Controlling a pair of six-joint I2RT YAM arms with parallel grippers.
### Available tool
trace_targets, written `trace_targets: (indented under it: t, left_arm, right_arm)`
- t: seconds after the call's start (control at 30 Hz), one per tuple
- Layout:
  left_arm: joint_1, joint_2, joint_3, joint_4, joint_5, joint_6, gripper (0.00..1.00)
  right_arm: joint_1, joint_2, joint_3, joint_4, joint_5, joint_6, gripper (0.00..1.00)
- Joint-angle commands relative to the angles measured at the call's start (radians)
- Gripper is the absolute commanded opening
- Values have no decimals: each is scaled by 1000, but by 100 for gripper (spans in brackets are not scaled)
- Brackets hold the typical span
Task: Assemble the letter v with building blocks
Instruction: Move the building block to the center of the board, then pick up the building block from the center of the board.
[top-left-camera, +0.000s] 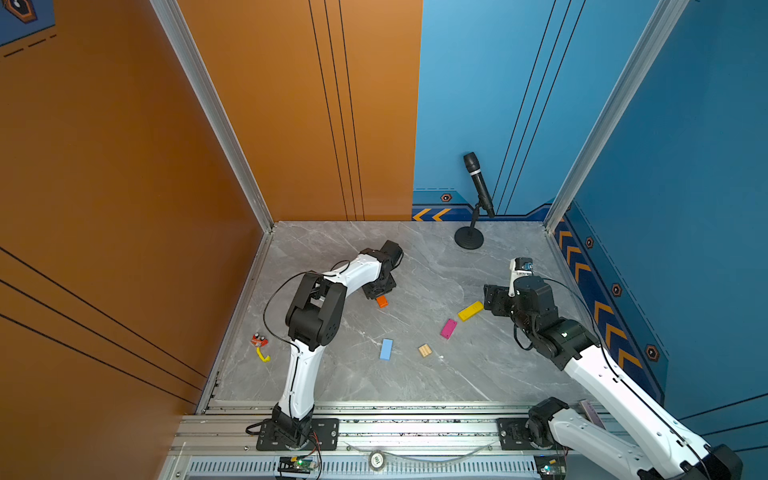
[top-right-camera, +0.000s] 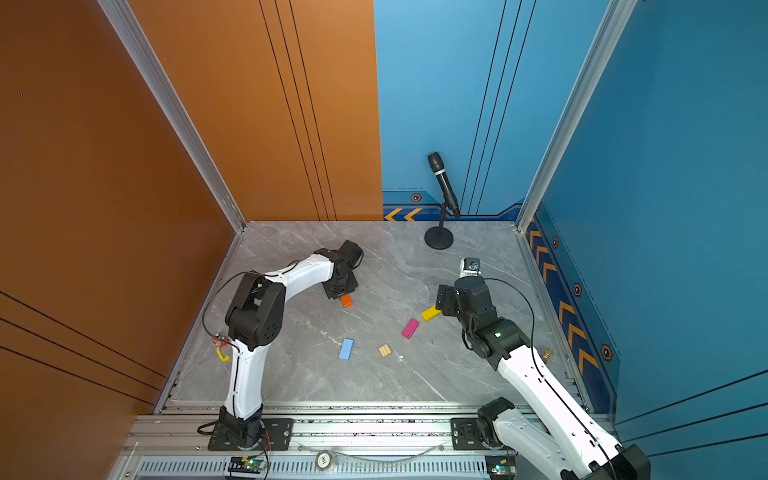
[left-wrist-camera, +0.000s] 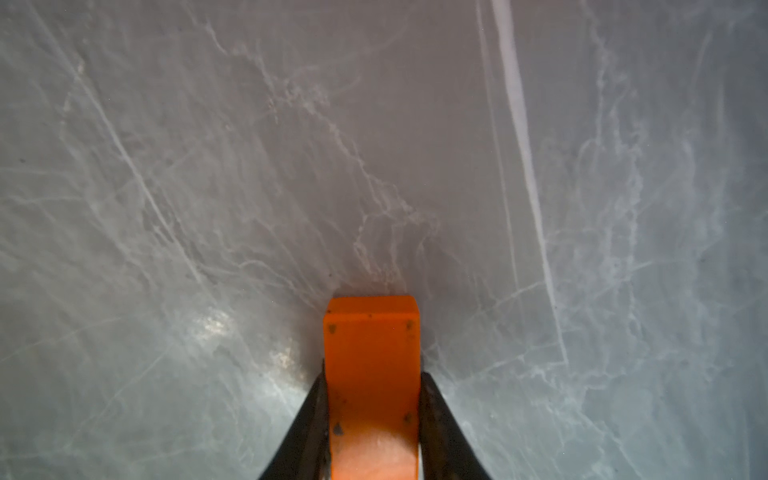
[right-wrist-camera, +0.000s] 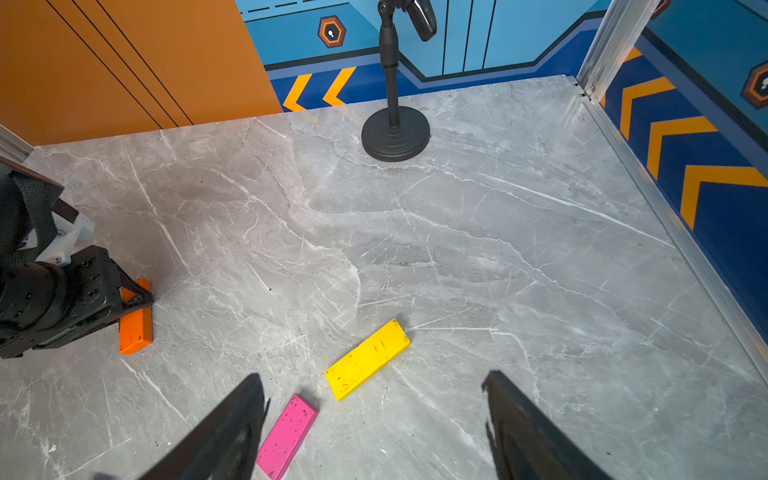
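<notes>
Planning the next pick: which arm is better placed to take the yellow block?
Right. The right gripper is open with the yellow block lying free just ahead of it; the left gripper is shut on the orange block, farther away.

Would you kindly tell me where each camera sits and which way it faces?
Both top views: high above the near rail, looking down at the table; left arm and right arm show.
Left wrist: on the left arm, looking along the left gripper, shut on the orange block.
Right wrist: behind the open right gripper, facing the yellow block, pink block and microphone stand.
Shared: both wrist views show the orange block.
</notes>
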Motion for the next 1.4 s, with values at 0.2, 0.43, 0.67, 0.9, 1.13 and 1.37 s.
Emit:
trace_targets:
  t: [0.2, 0.43, 0.67, 0.9, 1.13, 1.37]
  left_arm:
    - [22, 40, 28, -24, 35, 19, 41]
    - [22, 36, 26, -24, 44, 15, 60]
    - [20, -26, -7, -24, 31, 22, 79]
    - [11, -144, -39, -22, -3, 50, 97]
    - [-2, -227, 4, -11, -3, 87, 98]
    - [15, -412, -100, 91, 30, 134, 94]
  right_arm:
    - [-6, -16, -3, -2, 13, 21, 84]
    - [-5, -17, -2, -4, 10, 22, 84]
    - [-3, -16, 4, -9, -5, 23, 84]
    - [35, 2, 47, -47, 4, 3, 83]
    - [98, 34, 93, -76, 7, -22, 83]
    - [218, 121, 154, -127, -54, -45, 79]
